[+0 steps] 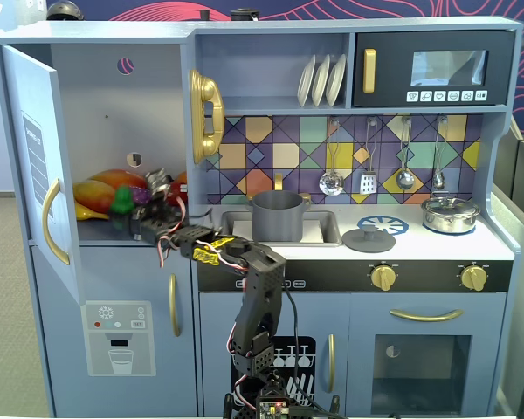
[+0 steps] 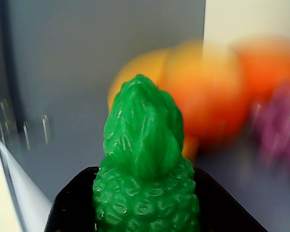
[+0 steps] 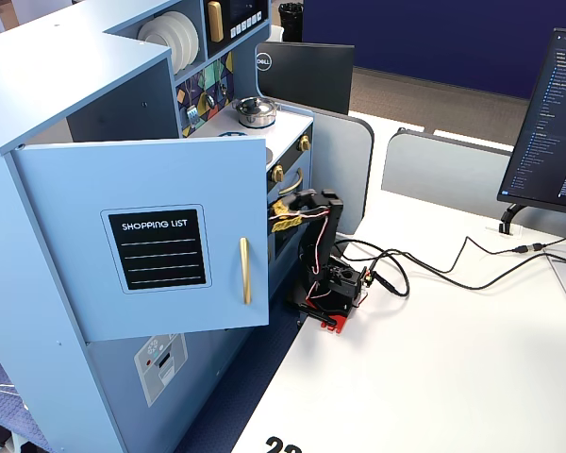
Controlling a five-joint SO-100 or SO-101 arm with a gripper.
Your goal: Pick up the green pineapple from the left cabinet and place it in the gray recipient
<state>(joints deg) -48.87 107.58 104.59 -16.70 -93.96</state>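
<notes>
Inside the open left cabinet, the gripper clamps the green pineapple beside orange and yellow toy fruit and purple grapes; the gray recipient sits in the sink.

Silver lidded pot on counter; plates on shelf.

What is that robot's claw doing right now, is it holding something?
Gripper: closed on the green pineapple, inside the left cabinet; in the wrist view the black jaws sit on both sides of the fruit.
</notes>
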